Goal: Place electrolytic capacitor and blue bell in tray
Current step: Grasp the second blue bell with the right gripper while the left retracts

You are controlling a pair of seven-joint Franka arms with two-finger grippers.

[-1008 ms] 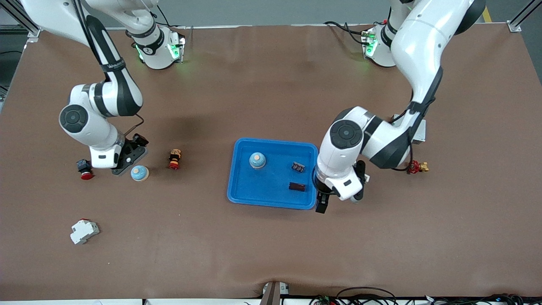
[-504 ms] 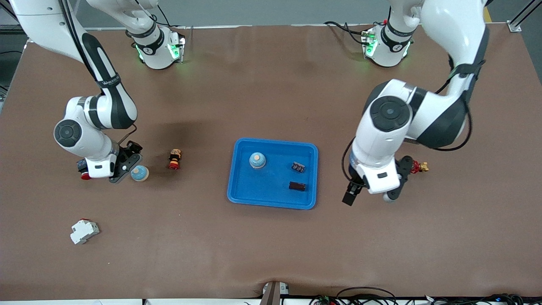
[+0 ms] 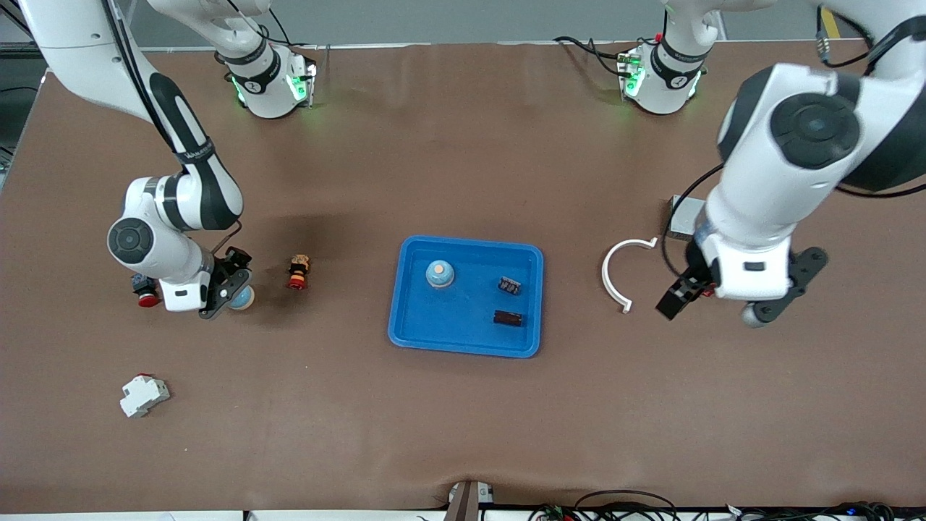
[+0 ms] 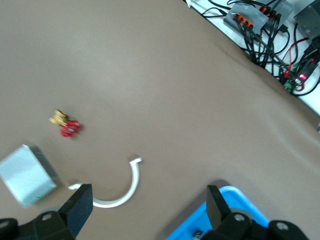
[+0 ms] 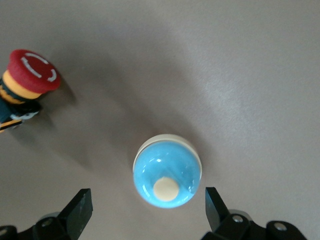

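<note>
The blue tray [image 3: 463, 329] lies mid-table. In it stand a blue bell [image 3: 439, 273] and two small dark parts: one [image 3: 509, 285] beside the bell, and a dark cylinder [image 3: 508, 318], apparently the electrolytic capacitor, nearer the front camera. A second blue bell [image 3: 244, 297] [image 5: 167, 173] sits on the table toward the right arm's end. My right gripper [image 3: 217, 293] [image 5: 146, 210] hangs open just over it, fingers apart from it on either side. My left gripper [image 3: 680, 297] [image 4: 147, 207] is open and empty, over bare table beside the tray's corner [image 4: 220, 222].
A red push button [image 3: 147, 295] [image 5: 30, 75] lies close by the right gripper. An orange-and-black part [image 3: 297, 271] and a white breaker [image 3: 143, 394] lie nearby. By the left gripper are a white C-shaped clip [image 3: 623, 275] [image 4: 125, 192], a grey box [image 4: 27, 175] and a red-gold part [image 4: 65, 125].
The left arm has swung from the tray's edge toward its own end of the table and risen, uncovering the white clip. The right gripper has shifted over the bell on the table.
</note>
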